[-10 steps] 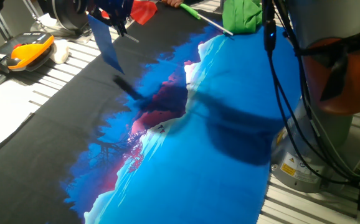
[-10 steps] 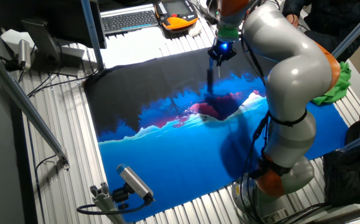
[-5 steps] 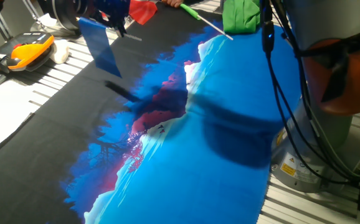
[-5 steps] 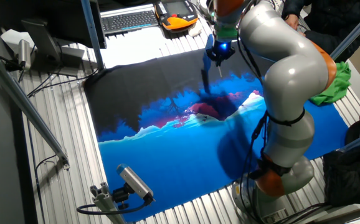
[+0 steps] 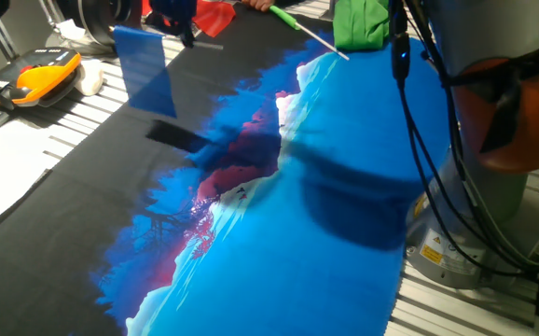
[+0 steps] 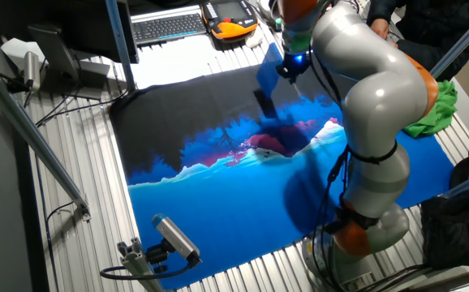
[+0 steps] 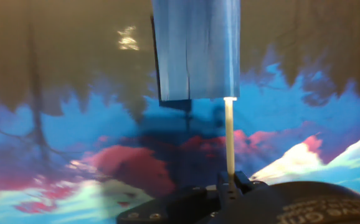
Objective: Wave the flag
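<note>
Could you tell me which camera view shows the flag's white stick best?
The hand view: the stick runs from the gripper up to the flag. Both fixed views show mainly the blue cloth; the stick is barely discernible.

From my remote seat I saw the grey KUKA arm (image 6: 372, 89) arched over the big blue-black printed tablecloth (image 6: 243, 178), its gripper (image 6: 291, 63) lit blue, holding the small dark blue cloth flag (image 6: 267, 75) clear above the cloth; a black keyboard (image 6: 168, 27) and orange-black pendant (image 6: 233, 16) lay beyond
</note>
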You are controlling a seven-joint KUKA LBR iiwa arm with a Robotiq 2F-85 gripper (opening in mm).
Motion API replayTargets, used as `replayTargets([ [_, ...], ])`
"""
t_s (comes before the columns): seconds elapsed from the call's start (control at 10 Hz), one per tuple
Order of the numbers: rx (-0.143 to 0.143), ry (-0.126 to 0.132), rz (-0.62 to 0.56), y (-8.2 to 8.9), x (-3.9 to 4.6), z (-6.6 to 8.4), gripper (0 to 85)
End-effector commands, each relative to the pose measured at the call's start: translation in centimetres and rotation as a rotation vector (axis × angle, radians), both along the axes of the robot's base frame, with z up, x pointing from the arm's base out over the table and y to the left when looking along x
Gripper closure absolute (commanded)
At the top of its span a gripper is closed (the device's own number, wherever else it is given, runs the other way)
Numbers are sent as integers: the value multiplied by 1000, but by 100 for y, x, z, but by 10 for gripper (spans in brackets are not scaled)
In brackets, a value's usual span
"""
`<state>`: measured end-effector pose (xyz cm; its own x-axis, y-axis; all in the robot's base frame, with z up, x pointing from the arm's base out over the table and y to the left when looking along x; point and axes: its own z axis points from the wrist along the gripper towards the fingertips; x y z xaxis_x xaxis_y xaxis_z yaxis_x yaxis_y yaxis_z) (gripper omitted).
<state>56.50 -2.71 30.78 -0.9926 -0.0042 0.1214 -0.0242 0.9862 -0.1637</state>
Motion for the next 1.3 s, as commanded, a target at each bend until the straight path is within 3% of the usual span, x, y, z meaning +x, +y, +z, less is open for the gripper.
replayTargets([
  [0.0, 1, 1, 130, -337, -8, 14, 850],
  [0.1, 4, 3, 149, -535, -37, 40, 850],
  [0.3, -17, -15, 193, -822, -136, -7, 850],
  [0.4, -4, -13, 193, -866, -151, -57, 850],
  [0.7, 64, 28, 55, -511, -64, -38, 850],
  [0.9, 63, 36, -52, -92, -33, 28, 850],
  [1.0, 78, 34, -105, 112, -49, 40, 850],
  [1.2, 72, 13, -220, 537, -145, 2, 850],
])
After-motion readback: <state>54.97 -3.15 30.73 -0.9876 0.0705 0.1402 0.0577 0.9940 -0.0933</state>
